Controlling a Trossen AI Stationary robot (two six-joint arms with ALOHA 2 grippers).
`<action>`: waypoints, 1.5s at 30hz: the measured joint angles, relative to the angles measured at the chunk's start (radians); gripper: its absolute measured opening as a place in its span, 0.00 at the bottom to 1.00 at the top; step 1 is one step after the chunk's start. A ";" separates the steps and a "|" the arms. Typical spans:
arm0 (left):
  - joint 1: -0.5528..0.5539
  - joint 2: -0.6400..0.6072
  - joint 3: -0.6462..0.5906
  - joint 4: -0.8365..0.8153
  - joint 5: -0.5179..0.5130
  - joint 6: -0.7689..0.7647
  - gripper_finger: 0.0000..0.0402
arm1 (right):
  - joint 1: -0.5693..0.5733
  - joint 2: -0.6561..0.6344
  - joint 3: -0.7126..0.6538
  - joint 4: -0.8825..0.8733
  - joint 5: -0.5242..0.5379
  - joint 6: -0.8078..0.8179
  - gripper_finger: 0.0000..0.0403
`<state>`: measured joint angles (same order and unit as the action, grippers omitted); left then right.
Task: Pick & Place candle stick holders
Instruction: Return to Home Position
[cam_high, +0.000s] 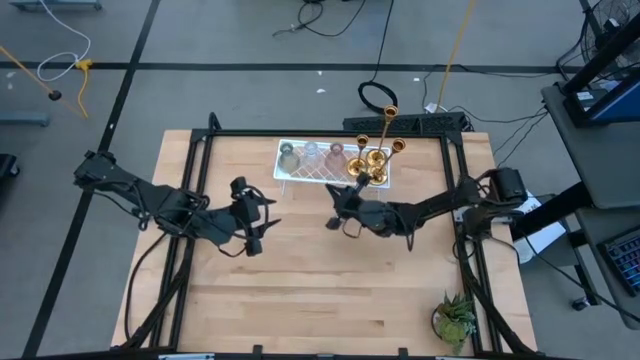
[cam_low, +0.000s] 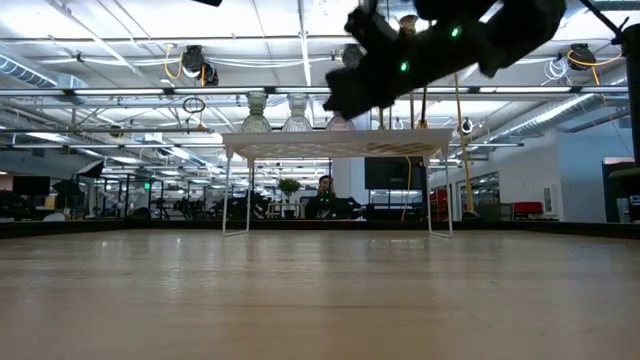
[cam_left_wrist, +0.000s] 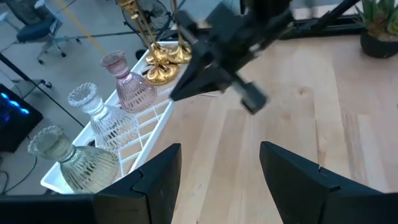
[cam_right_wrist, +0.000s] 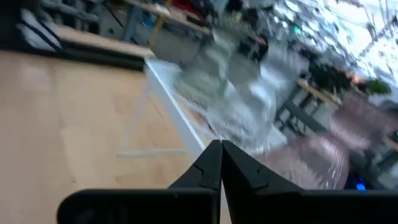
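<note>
Tray (cam_high: 318, 174): white lattice on thin legs, at the far side of the table (cam_high: 320, 290). It carries all six holders. Greenish glass (cam_left_wrist: 73, 163) stands at one end of the tray, clear glass (cam_left_wrist: 107, 123) next along, and pinkish glass (cam_left_wrist: 132, 88) third, just beside the metal ones. Gold holders (cam_high: 372, 160) are clustered at the tray's other end, bases close together, with tall stems among them. Handling, by my reckoning: the glass is ribbed, squat, fragile and slick, and is best taken at the narrow neck under the flared lip. The gold is stiff and polished, the tall ones top-heavy, and is best pinched low on the stem above the round base. Left gripper (cam_left_wrist: 221, 168): in front of the tray toward its glass end, well apart from it, fingers partly open and holding nothing. Right gripper (cam_right_wrist: 221, 155): raised just in front of the tray near its middle, fingers pressed together and holding nothing. Placing looks finished.
</note>
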<state>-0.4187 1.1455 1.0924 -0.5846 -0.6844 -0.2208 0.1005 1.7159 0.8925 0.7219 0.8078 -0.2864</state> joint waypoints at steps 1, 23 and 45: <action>0.000 -0.001 0.000 0.000 -0.003 -0.007 0.56 | 0.016 -0.011 0.000 0.006 0.001 -0.015 0.00; -0.029 -0.250 -0.092 -0.217 -0.159 -0.066 0.38 | 0.221 -0.884 -0.258 -0.643 -0.259 0.266 0.00; -0.028 -0.496 -0.447 0.307 0.274 0.410 0.10 | 0.220 -1.437 -0.705 -0.510 -0.556 0.289 0.00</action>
<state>-0.4469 0.6495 0.6449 -0.2773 -0.4108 0.1893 0.3203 0.2791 0.1879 0.2123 0.2518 0.0023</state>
